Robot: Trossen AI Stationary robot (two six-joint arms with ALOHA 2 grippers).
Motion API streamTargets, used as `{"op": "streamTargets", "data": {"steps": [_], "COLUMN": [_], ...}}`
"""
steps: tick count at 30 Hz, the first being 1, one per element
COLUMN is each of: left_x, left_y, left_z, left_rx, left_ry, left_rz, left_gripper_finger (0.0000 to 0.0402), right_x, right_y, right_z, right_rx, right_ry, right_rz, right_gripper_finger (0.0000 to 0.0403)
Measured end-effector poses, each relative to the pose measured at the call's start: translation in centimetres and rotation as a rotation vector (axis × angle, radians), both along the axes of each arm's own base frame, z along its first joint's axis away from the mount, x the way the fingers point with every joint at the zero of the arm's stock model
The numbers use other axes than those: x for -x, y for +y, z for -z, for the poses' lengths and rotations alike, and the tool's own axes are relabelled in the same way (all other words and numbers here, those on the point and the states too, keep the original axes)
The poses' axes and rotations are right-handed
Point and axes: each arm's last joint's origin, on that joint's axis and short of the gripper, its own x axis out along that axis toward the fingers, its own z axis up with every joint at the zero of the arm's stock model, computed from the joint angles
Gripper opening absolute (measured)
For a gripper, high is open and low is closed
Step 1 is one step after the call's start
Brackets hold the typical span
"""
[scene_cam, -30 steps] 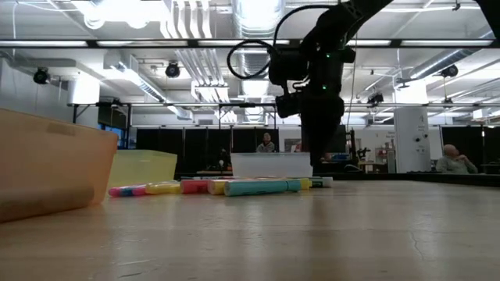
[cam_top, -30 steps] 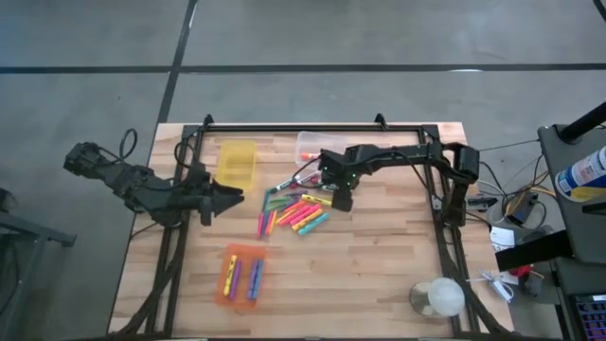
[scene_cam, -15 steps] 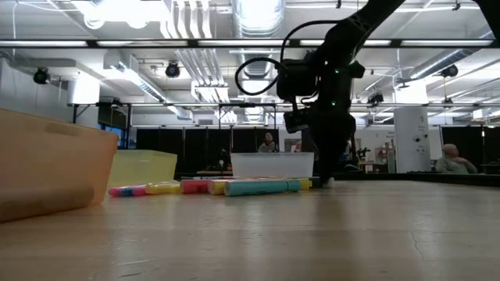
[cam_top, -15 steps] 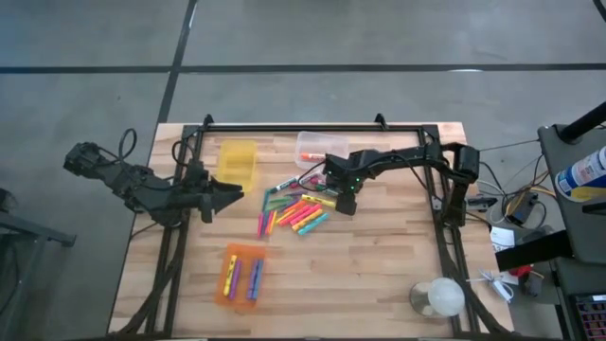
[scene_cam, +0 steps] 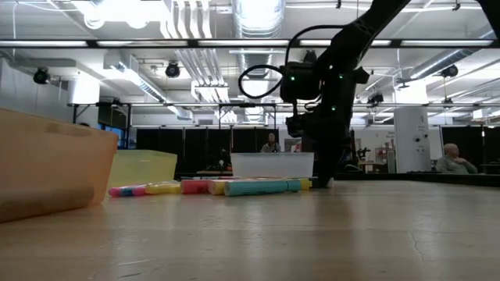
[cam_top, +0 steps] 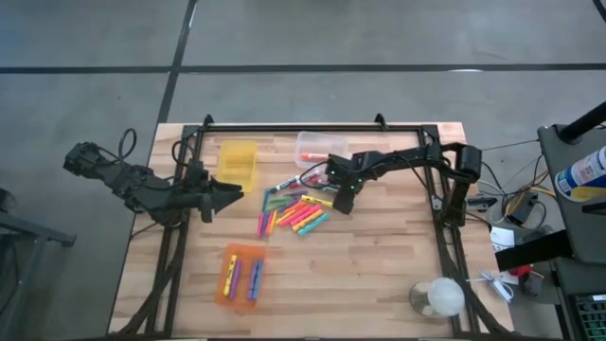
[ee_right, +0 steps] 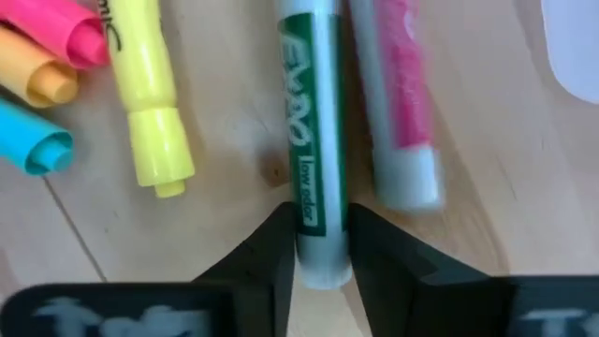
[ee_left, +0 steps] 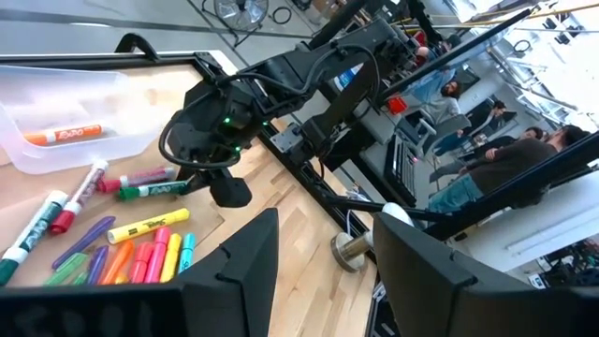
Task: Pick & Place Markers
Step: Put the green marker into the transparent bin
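The right pincer (ee_right: pixel 321 257) is lowered onto the table (cam_top: pixel 379 265), its fingers closed around the white end of a green marker (ee_right: pixel 312 140). The marker's long axis runs 12 to 6 o'clock in the wrist view, beside a pink marker (ee_right: pixel 398 103). The left pincer (cam_top: pixel 232 194) is held open, well apart.

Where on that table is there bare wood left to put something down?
Bare wood lies between the orange bin and the white ball in a cup, and along the front edge. It is crowded mid-table: the markers lie fanned between the yellow bin, the clear bin and the right gripper.
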Motion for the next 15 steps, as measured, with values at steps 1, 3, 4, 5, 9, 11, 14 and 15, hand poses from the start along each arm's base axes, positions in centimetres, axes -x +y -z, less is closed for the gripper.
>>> {"op": "streamTargets", "data": {"steps": [1, 3, 4, 5, 9, 11, 14, 15], "left_x": [0.0, 0.0, 0.0, 0.0, 0.0, 0.0, 0.0, 0.0], "left_y": [0.0, 0.0, 0.0, 0.0, 0.0, 0.0, 0.0, 0.0], "left_z": [0.0, 0.0, 0.0, 0.0, 0.1, 0.1, 0.1, 0.1], "left_rx": [0.0, 0.001, 0.0, -0.002, -0.007, -0.007, -0.014, -0.025], "left_ry": [0.0, 0.0, 0.001, 0.002, 0.005, 0.006, 0.01, 0.013], "left_rz": [0.0, 0.0, 0.0, 0.0, -0.003, -0.004, -0.007, -0.007], "left_gripper_finger": [0.0169, 0.0169, 0.0169, 0.0169, 0.0169, 0.0169, 0.0169, 0.0169], "right_x": [-0.1, -0.7, -1.1, -1.3, -2.1, -2.5, -3.3, -3.6], "right_y": [0.0, -0.2, -0.2, -0.2, -0.2, 0.0, 0.7, 1.0], "right_z": [-0.1, -0.5, -0.7, -1.0, -2.1, -2.7, -3.7, -4.1], "right_rx": [0.0, -0.001, -0.005, -0.016, -0.044, -0.045, -0.061, -0.064], "right_ry": [-0.001, -0.035, -0.061, -0.073, -0.114, -0.129, -0.155, -0.169], "right_rz": [0.001, -0.003, -0.006, -0.007, 0.01, 0.009, -0.015, -0.019], "right_gripper_finger": [0.0074, 0.0059, 0.0058, 0.0058, 0.0058, 0.0058, 0.0062, 0.0063]}}
